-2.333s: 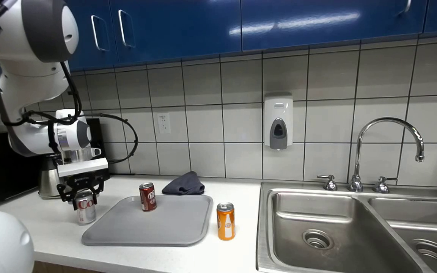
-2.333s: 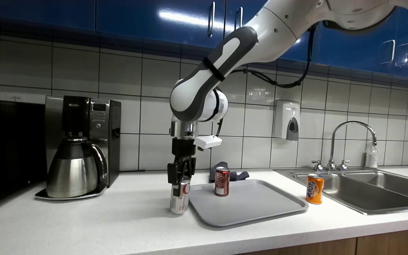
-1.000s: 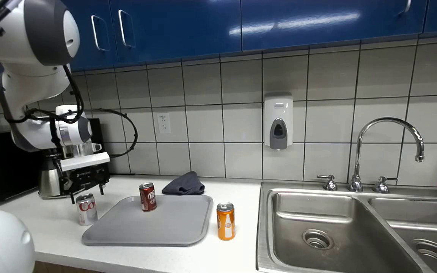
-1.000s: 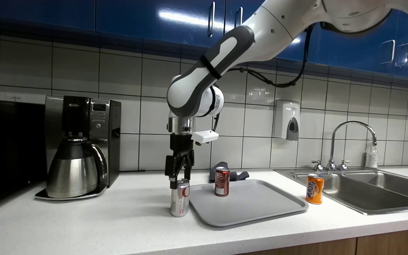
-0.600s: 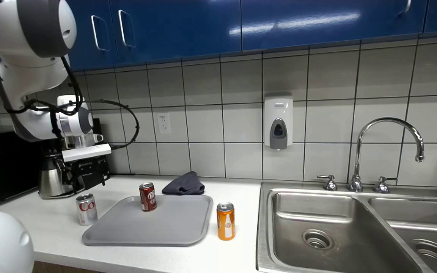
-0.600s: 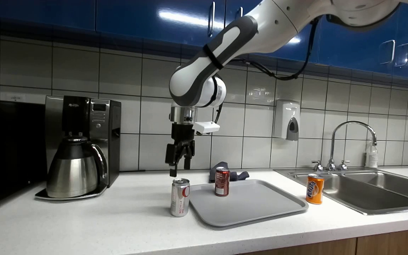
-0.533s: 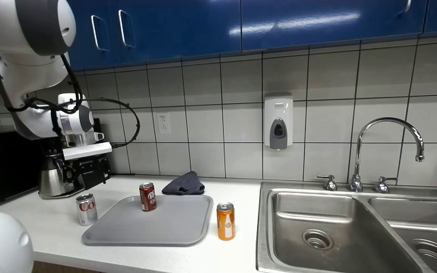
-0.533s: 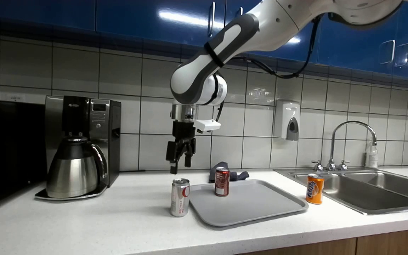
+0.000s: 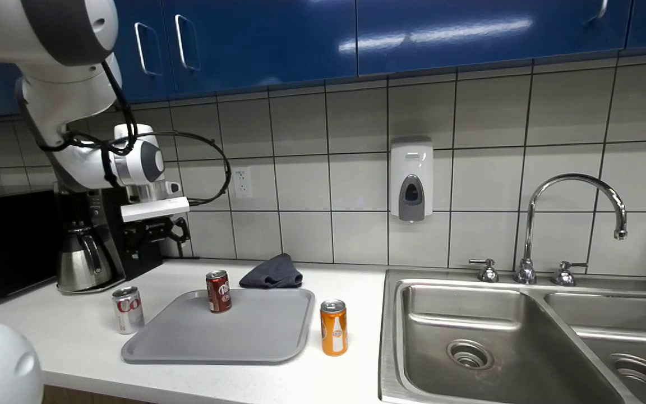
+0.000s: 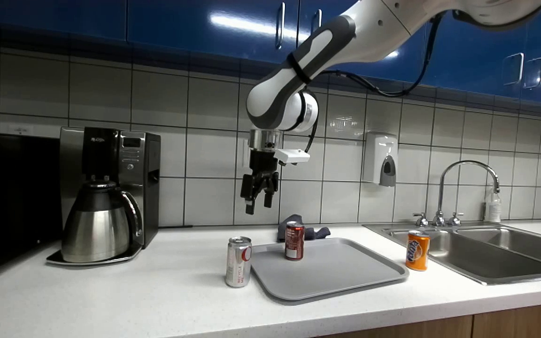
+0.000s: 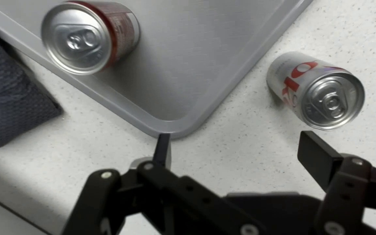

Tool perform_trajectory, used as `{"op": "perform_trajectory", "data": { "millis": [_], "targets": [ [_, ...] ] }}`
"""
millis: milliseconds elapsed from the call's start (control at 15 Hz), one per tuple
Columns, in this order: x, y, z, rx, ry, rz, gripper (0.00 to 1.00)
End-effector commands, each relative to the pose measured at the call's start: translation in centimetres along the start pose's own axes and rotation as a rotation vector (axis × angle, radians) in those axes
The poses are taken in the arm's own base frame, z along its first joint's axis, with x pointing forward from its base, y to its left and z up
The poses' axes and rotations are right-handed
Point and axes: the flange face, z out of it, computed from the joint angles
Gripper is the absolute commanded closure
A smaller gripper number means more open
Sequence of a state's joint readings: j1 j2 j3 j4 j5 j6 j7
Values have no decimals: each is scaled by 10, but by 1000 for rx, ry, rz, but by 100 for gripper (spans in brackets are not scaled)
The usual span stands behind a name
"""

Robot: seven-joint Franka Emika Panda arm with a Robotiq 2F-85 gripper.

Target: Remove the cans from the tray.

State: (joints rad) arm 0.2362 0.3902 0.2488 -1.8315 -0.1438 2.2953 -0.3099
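Upright on the grey tray [image 10: 327,277] is the dark red-brown can [image 9: 219,294], near the tray's back edge; the wrist view shows this can [image 11: 122,31] at upper left. The silvery grey can [image 10: 238,263] stands on the counter just off the tray, and a strip of counter separates the two in the wrist view, where the can [image 11: 292,78] is at the right. Off the tray's opposite side stands the orange can [image 9: 334,331], outside the wrist view. My gripper [image 10: 259,206] hangs above the counter behind the silvery can, fingers [image 11: 318,156] wide apart and nothing between them.
A dark cloth [image 9: 272,272] lies behind the tray by the wall. The coffee maker with its steel carafe [image 10: 96,230] stands at the left in both exterior views. At the right is the steel sink [image 9: 469,336] with its tall faucet [image 9: 530,224].
Earlier the gripper's fingers stood around the silvery grey can's upper part. They have come off it, and the arm has risen and shifted right in both exterior views. The cans stay put.
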Motion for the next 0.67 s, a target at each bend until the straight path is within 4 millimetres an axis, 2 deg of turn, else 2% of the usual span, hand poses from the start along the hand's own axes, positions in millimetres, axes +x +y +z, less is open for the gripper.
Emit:
{"op": "perform_trajectory", "data": {
  "millis": [0,267,600],
  "targets": [
    [-19,29,-8,-14,-5,75,0],
    [-33,61,-7,-27,-12,187,0],
    [-44,79,-3,-43,-28,293,0]
  ]
}}
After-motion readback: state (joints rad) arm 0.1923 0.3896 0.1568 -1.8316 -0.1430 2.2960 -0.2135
